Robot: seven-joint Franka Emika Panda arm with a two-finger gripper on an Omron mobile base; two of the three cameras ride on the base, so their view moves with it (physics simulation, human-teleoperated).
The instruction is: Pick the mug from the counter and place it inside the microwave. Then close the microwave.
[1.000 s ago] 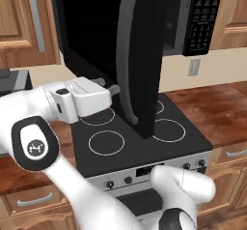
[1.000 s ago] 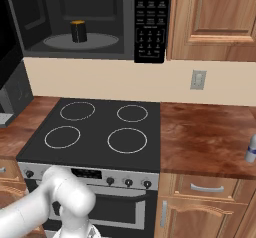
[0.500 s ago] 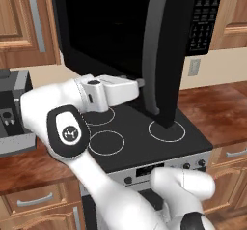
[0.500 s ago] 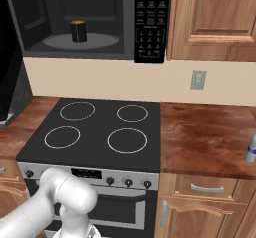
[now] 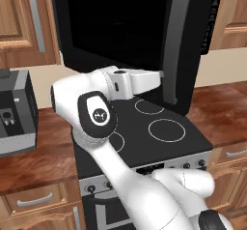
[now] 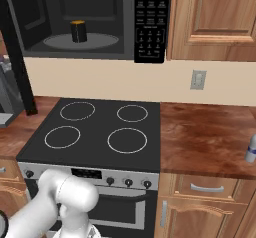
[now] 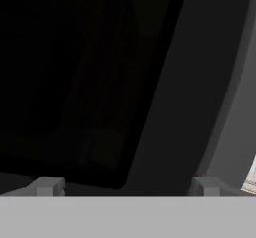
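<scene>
The mug [image 6: 77, 31] sits on the turntable inside the microwave [image 6: 90, 22] at upper left, while the hand [image 7: 125, 184], fingers spread and empty, presses near the door [image 5: 125, 31] to shut it

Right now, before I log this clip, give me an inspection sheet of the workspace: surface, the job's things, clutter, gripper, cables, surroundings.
Surface: reddish-brown counter on both sides of a black stovetop.
Job's things: mug stands upright on the turntable inside the microwave; the microwave door is part open, swung out over the stovetop.
Clutter: white bottle at the right end of the counter; grey-black appliance on the left counter.
Gripper: gripper open, holding nothing, right up against the door's outer face; contact cannot be told.
Cables: nothing seen.
Surroundings: wooden cabinets above and below, wall outlet on the cream backsplash, oven knobs below the stovetop.
</scene>
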